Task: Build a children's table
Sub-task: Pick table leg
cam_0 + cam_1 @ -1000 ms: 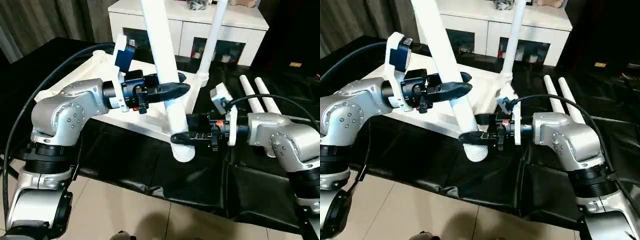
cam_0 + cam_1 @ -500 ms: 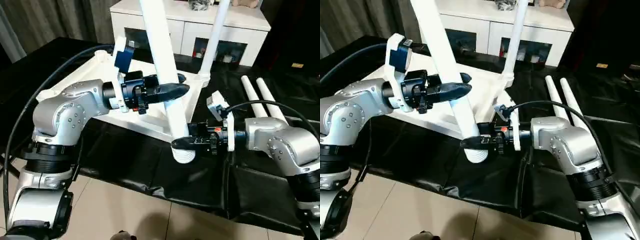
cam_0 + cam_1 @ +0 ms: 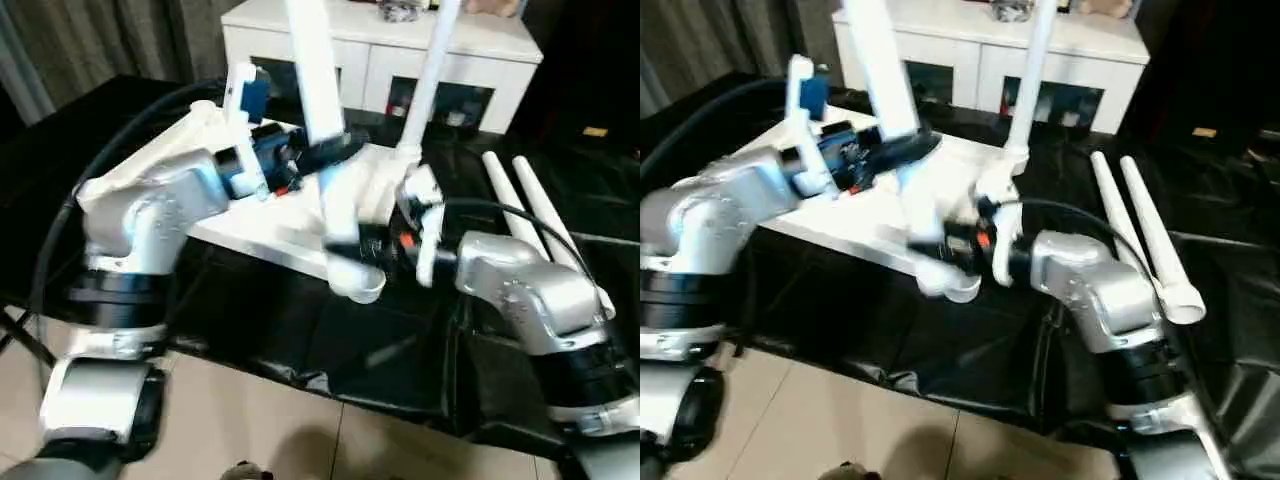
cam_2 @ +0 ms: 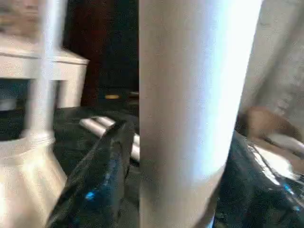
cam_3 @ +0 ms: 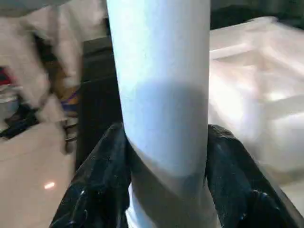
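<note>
The white table top (image 3: 252, 230) lies underside up on a black sheet. One leg (image 3: 432, 70) stands upright in its far corner socket. I hold a second white leg (image 3: 312, 70) steeply tilted over the top's near edge, ribbed end down. My left gripper (image 3: 335, 152) reaches around its middle and is open, with a thin dark gap beside one finger (image 4: 102, 180). The right gripper (image 3: 345, 243) is shut on the leg (image 5: 161, 57) just above the ribbed end, both fingers pressed against the tube.
Two loose legs (image 3: 535, 215) lie side by side on the black sheet (image 3: 330, 340) to the right. A white cabinet with glass doors (image 3: 380, 50) stands behind the work. Tiled floor (image 3: 260, 430) shows at the front.
Both arms have carried the leg up and away, toward the table top. The right gripper has closed on its lower end and the left gripper has loosened.
</note>
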Controlling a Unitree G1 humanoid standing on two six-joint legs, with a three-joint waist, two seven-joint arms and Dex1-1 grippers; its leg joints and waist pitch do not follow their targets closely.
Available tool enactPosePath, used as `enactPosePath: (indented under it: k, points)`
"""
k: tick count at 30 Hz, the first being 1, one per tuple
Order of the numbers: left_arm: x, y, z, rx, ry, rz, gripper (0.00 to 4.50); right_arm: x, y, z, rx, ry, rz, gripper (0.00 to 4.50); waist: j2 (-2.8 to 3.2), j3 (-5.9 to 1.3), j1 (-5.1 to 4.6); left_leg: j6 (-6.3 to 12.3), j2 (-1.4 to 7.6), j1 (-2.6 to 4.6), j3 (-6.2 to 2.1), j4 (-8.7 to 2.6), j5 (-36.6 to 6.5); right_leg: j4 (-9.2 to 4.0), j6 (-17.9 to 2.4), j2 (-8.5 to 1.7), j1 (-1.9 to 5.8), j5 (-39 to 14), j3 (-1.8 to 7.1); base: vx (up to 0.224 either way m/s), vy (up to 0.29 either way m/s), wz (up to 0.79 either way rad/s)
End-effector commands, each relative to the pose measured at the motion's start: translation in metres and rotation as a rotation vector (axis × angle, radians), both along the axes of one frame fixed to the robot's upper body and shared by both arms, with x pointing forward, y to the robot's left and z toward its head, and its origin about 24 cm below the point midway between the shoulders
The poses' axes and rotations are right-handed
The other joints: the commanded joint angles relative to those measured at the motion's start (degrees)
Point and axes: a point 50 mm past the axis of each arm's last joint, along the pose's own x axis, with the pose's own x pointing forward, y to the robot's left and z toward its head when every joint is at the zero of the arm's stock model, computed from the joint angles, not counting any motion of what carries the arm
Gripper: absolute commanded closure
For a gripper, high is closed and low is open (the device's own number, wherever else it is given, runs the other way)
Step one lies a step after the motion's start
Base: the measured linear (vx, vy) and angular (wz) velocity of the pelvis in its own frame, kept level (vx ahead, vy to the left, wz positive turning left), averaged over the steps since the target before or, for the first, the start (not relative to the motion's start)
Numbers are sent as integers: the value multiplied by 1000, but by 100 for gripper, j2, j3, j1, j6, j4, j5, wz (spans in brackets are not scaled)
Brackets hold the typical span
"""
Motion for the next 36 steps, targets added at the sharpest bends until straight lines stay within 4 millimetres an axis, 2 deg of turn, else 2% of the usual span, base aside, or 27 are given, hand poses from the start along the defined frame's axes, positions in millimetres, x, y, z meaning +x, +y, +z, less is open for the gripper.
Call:
enactPosePath:
  k: [1, 3, 6, 7, 8, 9, 12, 14, 15, 17, 19, 24, 25, 33, 35, 36]
  points:
    - [7, 3, -1, 23, 12, 108, 141, 6, -1, 8, -30, -87, -78, 257, -8, -399, -25, -370, 277, 176, -178, -459, -1698, -451, -892, -365, 199, -1970, 251, 0, 0, 0]
    - [11, -1, -6, 42, 43, 203, 120, 10, 5, 7, -120, -181, -170, 258, -8, -392, -37, -437, 284, 154, -181, -462, -1574, -436, -888, -363, 195, -1855, 249, 0, 0, 0]
    - [7, -12, -4, 2, 35, 229, 101, 13, 13, 5, -189, -265, -284, 259, -10, -400, -42, -389, 267, 150, -172, -456, -1554, -445, -873, -365, 203, -1906, 253, 0, 0, 0]
    - [8, -15, -4, -10, 33, 262, 100, 13, 16, 5, -197, -279, -309, 260, -8, -407, -40, -364, 274, 154, -172, -453, -1511, -434, -909, -358, 206, -1759, 257, 0, 0, 0]
    - [8, -15, -4, -10, 33, 262, 100, 13, 16, 5, -197, -279, -309, 260, -8, -403, -46, -347, 277, 146, -171, -456, -1511, -432, -921, -348, 205, -1713, 259, 0, 0, 0]
    - [9, -18, -3, -23, 32, 305, 100, 13, 19, 4, -211, -297, -336, 260, -47, -401, -51, -320, 274, 143, -165, -458, -1516, -440, -915, -340, 209, -1696, 256, 0, 0, 0]
    - [16, -19, -5, -40, 51, 446, 100, 12, 28, 2, -267, -355, -395, 260, -20, -403, -74, -310, 270, 124, -175, -461, -1502, -431, -845, -332, 225, -1595, 257, 0, 0, 0]
    - [20, -17, -7, -39, 64, 530, 128, 13, 30, 1, -269, -363, -450, 260, -27, -405, -85, -294, 259, 126, -174, -459, -1509, -436, -809, -331, 229, -1606, 256, 0, 0, 0]
    - [21, -16, -7, -37, 67, 571, 135, 14, 31, 1, -266, -362, -480, 260, -4, -401, -103, -293, 257, 122, -180, -466, -1537, -442, -779, -325, 222, -1623, 256, 0, 0, 0]
    - [24, -13, -7, -62, 67, 652, 135, 15, 35, 2, -262, -371, -515, 260, -13, -408, -142, -285, 258, 125, -186, -466, -1578, -445, -780, -322, 224, -1568, 252, 0, 0, 0]
    - [25, -13, -7, -64, 67, 671, 170, 14, 37, 3, -258, -377, -517, 260, -5, -414, -161, -267, 264, 121, -191, -474, -1545, -437, -779, -316, 235, -1443, 249, 0, 0, 0]
    - [26, -14, -8, -76, 83, 703, 201, 16, 37, 4, -252, -386, -554, 261, -5, -415, -168, -225, 257, 119, -177, -464, -1481, -425, -849, -322, 237, -1266, 253, 0, 0, 0]
    - [26, -15, -8, -85, 87, 697, 225, 17, 37, 5, -250, -385, -565, 261, 5, -415, -167, -220, 260, 123, -179, -465, -1456, -422, -856, -323, 234, -1249, 253, 0, 0, 0]
    - [22, -20, -4, -161, 115, 612, 251, 17, 39, 7, -230, -410, -546, 262, 5, -411, -169, -215, 258, 128, -170, -462, -1479, -419, -921, -320, 238, -1187, 252, 0, 0, 0]
    - [20, -19, -3, -181, 128, 580, 256, 16, 41, 10, -200, -418, -515, 192, 5, -406, -174, -220, 259, 137, -164, -460, -1537, -423, -937, -323, 230, -1237, 255, 0, 0, 0]
    - [19, -19, -2, -186, 129, 557, 258, 16, 42, 12, -177, -415, -493, 192, 5, -406, -173, -218, 262, 139, -168, -463, -1540, -424, -926, -319, 229, -1253, 253, 0, 0, 0]
